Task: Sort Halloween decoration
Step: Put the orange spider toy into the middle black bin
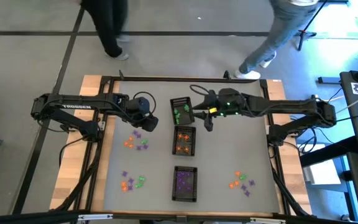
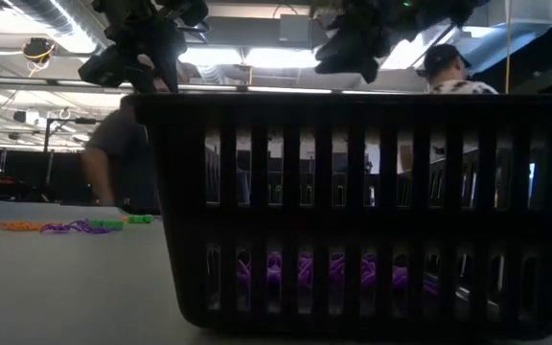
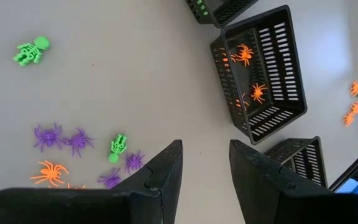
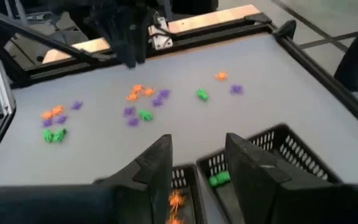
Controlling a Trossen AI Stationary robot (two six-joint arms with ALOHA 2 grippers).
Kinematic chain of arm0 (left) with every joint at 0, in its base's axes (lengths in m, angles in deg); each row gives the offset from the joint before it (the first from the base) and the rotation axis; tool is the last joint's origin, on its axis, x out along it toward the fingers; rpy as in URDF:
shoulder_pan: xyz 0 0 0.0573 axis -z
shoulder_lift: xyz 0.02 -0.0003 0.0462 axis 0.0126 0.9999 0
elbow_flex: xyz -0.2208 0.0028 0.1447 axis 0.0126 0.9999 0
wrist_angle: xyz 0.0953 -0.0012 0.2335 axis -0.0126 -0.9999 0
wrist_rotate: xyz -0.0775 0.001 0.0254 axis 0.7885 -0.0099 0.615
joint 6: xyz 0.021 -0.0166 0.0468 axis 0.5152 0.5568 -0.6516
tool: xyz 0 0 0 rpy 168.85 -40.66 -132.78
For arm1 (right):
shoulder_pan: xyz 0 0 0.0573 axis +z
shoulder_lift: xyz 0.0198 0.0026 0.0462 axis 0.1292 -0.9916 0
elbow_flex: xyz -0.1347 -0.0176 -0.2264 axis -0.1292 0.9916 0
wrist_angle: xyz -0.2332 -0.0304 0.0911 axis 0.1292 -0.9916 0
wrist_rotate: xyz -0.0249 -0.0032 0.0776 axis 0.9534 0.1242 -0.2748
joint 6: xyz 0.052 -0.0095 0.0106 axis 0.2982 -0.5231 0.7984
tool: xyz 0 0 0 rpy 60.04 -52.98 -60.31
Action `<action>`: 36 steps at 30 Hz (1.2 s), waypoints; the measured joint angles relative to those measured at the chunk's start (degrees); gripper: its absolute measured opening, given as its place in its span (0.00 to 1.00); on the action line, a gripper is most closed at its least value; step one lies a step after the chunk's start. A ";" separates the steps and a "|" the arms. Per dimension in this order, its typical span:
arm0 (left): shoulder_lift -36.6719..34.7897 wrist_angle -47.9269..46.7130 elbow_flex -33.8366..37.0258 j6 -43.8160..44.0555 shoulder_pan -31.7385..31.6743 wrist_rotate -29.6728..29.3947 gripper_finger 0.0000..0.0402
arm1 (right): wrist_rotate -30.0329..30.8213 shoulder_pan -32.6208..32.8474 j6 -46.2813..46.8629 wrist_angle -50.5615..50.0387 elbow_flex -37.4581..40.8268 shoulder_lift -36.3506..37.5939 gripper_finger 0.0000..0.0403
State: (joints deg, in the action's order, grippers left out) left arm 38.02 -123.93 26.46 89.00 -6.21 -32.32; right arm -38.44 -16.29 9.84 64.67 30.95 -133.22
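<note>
Down the middle of the grey desk [image 1: 229, 155], three black mesh trays in a row: far tray [image 1: 181, 110] with green trinkets [image 1: 176, 114], middle tray [image 1: 184, 140] with orange spiders [image 3: 244, 54], near tray [image 1: 184, 183] with purple trinkets [image 2: 305, 271]. Above the far tray's inner edge, right gripper [image 1: 207, 122], fingers [image 4: 248, 163] apart with nothing between them, one green piece [image 4: 219, 179] lying in the tray just below. Over the loose cluster on the left half, left gripper [image 1: 149, 122], fingers [image 3: 164, 169] parted around empty air, hanging clear of the desk. Beneath and beside it, scattered Halloween decoration [image 1: 135, 138]: purple spiders [image 3: 62, 138], an orange spider [image 3: 48, 172], a green skeleton [image 3: 118, 147] near the fingers and another green skeleton [image 3: 32, 51] well apart. Nearer the front on the left, a second small heap [image 1: 132, 181] of orange, green and purple pieces; on the right half, a third heap [image 1: 242, 181]. Beyond the desk's far edge, two people standing on the floor, one in dark trousers [image 1: 106, 25] and one in grey trousers [image 1: 277, 34].
</note>
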 joint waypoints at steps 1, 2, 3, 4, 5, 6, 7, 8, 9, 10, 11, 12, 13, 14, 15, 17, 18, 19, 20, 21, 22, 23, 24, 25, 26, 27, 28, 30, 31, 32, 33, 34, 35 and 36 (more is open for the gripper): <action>0.00 0.01 0.00 -0.02 0.00 0.00 0.31 | 0.14 0.00 0.12 0.94 1.77 1.10 0.36; 0.00 0.00 0.00 0.00 -0.01 -0.01 0.31 | 0.62 -0.07 0.38 2.17 3.76 2.30 0.35; 0.00 -0.01 0.00 0.00 -0.01 -0.02 0.31 | 1.29 -0.11 0.91 3.63 6.01 3.63 0.35; 0.00 0.01 0.00 -0.01 0.00 -0.02 0.31 | 1.68 -0.11 1.53 5.50 8.45 4.95 0.35; 0.00 0.01 0.00 0.00 -0.01 -0.02 0.31 | 1.99 -0.13 1.97 7.68 10.89 6.40 0.35; 0.00 0.00 0.00 0.00 0.00 -0.02 0.31 | 2.34 -0.15 2.51 9.81 13.44 8.02 0.35; 0.00 0.01 0.00 0.00 -0.01 -0.02 0.31 | 2.87 -0.15 3.11 11.59 16.14 9.85 0.35; 0.00 0.13 0.00 -0.02 0.01 -0.22 0.31 | 3.57 -0.15 3.65 13.52 18.78 11.54 0.35; 0.00 0.29 0.00 -0.27 0.01 -0.91 0.31 | 4.71 -0.15 4.50 14.64 21.18 13.38 0.35; 0.00 0.42 0.00 -0.77 0.01 -2.28 0.31 | 6.64 -0.13 5.23 14.84 23.50 15.25 0.35; 0.00 0.42 0.00 -1.73 -0.03 -4.07 0.31 | 9.45 -0.09 6.37 14.41 25.49 16.98 0.35; 0.00 0.40 0.00 -3.68 -0.11 -5.96 0.31 | 12.63 -0.10 7.88 13.69 27.16 18.61 0.35; 0.00 0.39 0.00 -7.09 -0.12 -7.85 0.31 | 15.79 -0.11 9.28 12.66 28.71 20.10 0.35; 0.00 0.35 0.01 -11.83 -0.12 -9.69 0.31 | 18.99 -0.15 10.78 11.01 30.10 21.41 0.35; 0.00 0.28 0.00 -17.25 -0.12 -11.45 0.31 | 21.83 -0.15 12.27 9.18 31.12 22.43 0.35; 0.00 0.16 0.02 -28.00 -0.12 -14.64 0.31 | 25.54 -0.19 14.67 6.58 32.53 23.87 0.35; 0.00 0.51 0.02 -32.49 -0.12 -15.96 0.31 | 26.52 -0.15 15.47 5.45 32.98 24.40 0.35; 0.00 1.26 0.02 -36.12 -0.12 -17.51 0.31 | 27.10 -0.15 16.17 5.10 33.27 24.63 0.35; 0.00 2.55 0.04 -39.42 -0.12 -19.45 0.31 | 27.15 -0.15 16.62 4.80 33.28 24.66 0.35; 0.00 4.20 0.04 -42.37 -0.12 -21.58 0.31 | 27.11 -0.15 16.65 4.61 33.28 24.66 0.35; 0.00 5.45 0.04 -44.65 -0.12 -22.68 0.31 | 27.05 -0.15 16.65 4.59 33.28 24.66 0.35; -0.02 5.98 0.04 -46.43 -0.12 -23.01 0.31 | 26.96 -0.15 16.68 4.72 33.28 24.66 0.35; -0.02 6.48 0.06 -46.68 -0.12 -22.64 0.31 | 26.90 -0.15 16.68 4.74 33.28 24.66 0.35; -0.01 7.95 0.09 -46.67 -0.12 -21.73 0.31 | 26.86 -0.15 16.70 4.71 33.28 24.64 0.35; 0.20 9.88 0.07 -46.67 -0.12 -20.61 0.31 | 26.86 -0.15 16.70 4.71 33.28 24.63 0.35; 0.65 11.45 -0.01 -47.02 -0.07 -19.51 0.31 | 26.86 -0.15 16.70 4.72 33.28 24.63 0.35; 1.06 12.44 -0.01 -47.80 0.08 -17.76 0.31 | 26.84 -0.15 16.72 4.73 33.28 24.63 0.35; 2.23 13.48 0.02 -49.45 0.44 -14.10 0.31 | 26.72 -0.15 16.72 4.73 33.28 24.53 0.35; 2.87 14.09 0.02 -49.78 0.69 -12.50 0.31 | 26.62 -0.15 16.73 4.75 33.28 24.46 0.35; 3.49 14.50 0.02 -49.90 0.86 -11.48 0.31 | 26.58 -0.15 16.74 4.63 33.28 24.44 0.35; 4.21 14.33 0.02 -49.90 1.06 -10.86 0.31 | 26.58 -0.15 16.74 4.66 33.28 24.44 0.35; 4.95 14.05 0.02 -49.88 1.31 -10.61 0.31 | 26.51 -0.15 16.74 4.75 33.28 24.44 0.35; 5.66 13.77 0.02 -49.88 1.47 -10.32 0.31 | 26.46 -0.15 16.74 4.72 33.28 24.44 0.35; 6.34 12.89 0.02 -49.91 1.57 -10.02 0.31 | 26.44 -0.15 16.74 4.71 33.28 24.44 0.35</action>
State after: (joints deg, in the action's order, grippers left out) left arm 44.36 -111.04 26.48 39.09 -4.63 -42.34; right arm -12.00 -16.44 26.58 69.38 64.23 -108.78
